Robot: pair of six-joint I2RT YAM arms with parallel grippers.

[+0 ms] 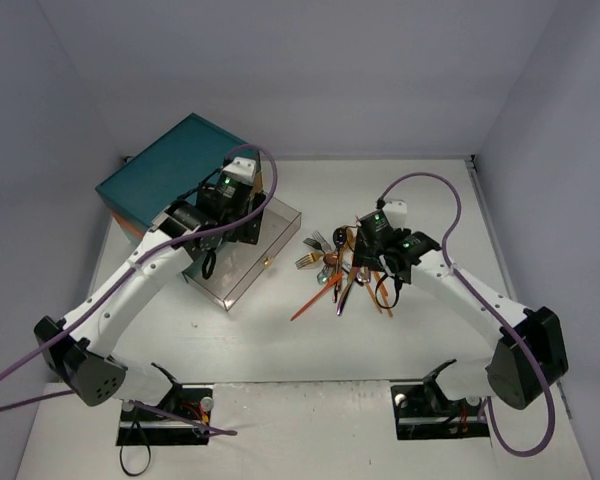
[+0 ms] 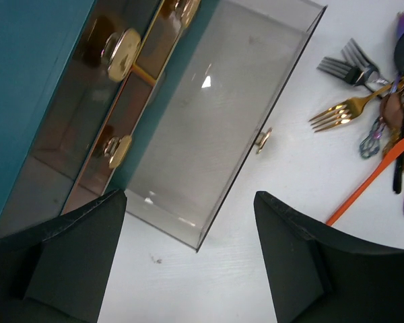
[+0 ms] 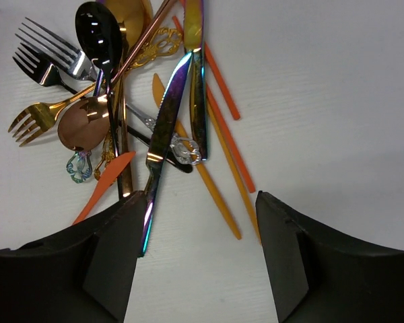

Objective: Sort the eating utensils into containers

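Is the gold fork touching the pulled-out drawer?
Apart. The left wrist view shows a strip of bare table between the drawer front and the tines of the gold fork.

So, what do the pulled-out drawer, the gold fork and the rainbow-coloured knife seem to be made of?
The drawer: likely clear smoky plastic; the table shows through it.
The fork: probably polished metal with a gold-coloured finish; bright mirror-like highlights.
The knife: probably metal with an iridescent coating; its blade shifts purple, blue, gold.
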